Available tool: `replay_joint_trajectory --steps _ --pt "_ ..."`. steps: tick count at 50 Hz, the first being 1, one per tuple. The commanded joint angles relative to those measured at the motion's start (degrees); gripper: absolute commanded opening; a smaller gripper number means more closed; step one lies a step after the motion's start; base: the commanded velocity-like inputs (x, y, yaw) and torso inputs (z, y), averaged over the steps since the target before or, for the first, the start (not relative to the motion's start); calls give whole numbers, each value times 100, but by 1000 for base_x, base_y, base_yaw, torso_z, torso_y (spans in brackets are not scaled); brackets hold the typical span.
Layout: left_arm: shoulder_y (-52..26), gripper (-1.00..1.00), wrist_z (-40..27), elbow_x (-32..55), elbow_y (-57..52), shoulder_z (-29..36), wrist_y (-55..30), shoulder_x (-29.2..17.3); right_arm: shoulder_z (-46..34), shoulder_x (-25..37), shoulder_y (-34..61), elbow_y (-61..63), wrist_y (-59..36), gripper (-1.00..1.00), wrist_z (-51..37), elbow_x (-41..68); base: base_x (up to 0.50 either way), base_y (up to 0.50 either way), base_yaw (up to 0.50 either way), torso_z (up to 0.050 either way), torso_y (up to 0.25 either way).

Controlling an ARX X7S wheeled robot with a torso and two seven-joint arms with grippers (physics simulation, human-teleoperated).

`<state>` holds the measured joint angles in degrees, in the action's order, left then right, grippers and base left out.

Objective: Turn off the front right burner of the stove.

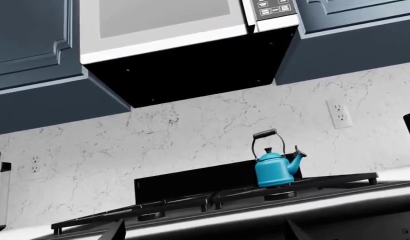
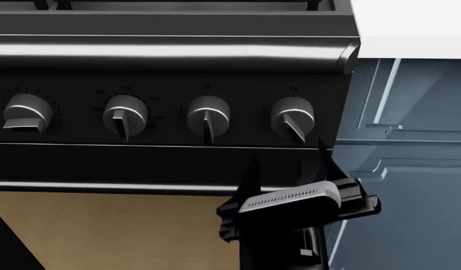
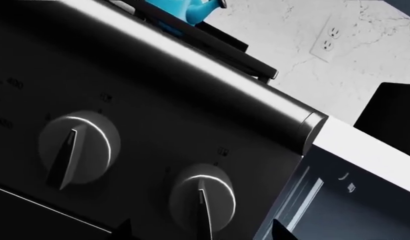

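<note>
The right gripper [image 2: 290,160], fingers spread apart and empty, hangs just below the rightmost knob [image 2: 293,119] on the stove [image 2: 170,50] front panel, not touching it. Three more knobs line the panel. A blue kettle [image 1: 275,167] sits on the rear grate. The left gripper's state cannot be told.

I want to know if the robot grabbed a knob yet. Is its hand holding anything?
No, nothing is held. The right gripper is open, its fingers just below the rightmost knob of the stove, not touching it. The left gripper holds nothing either.
</note>
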<state>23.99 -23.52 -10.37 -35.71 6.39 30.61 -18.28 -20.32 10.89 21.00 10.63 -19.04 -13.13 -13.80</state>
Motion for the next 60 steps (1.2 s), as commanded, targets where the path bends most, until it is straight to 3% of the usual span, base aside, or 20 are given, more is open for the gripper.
replay_joint_trajectory --steps 1,60 --pt "-9 100 -27 -5 -5 19 -12 -20 -46 -18 110 -68 -193 100 14 6 0 0 0 0 0" --pt "-28 100 -173 7 -1 84 -64 -121 -253 52 863 -1219 -179 100 -163 7 0 0 0 0 0"
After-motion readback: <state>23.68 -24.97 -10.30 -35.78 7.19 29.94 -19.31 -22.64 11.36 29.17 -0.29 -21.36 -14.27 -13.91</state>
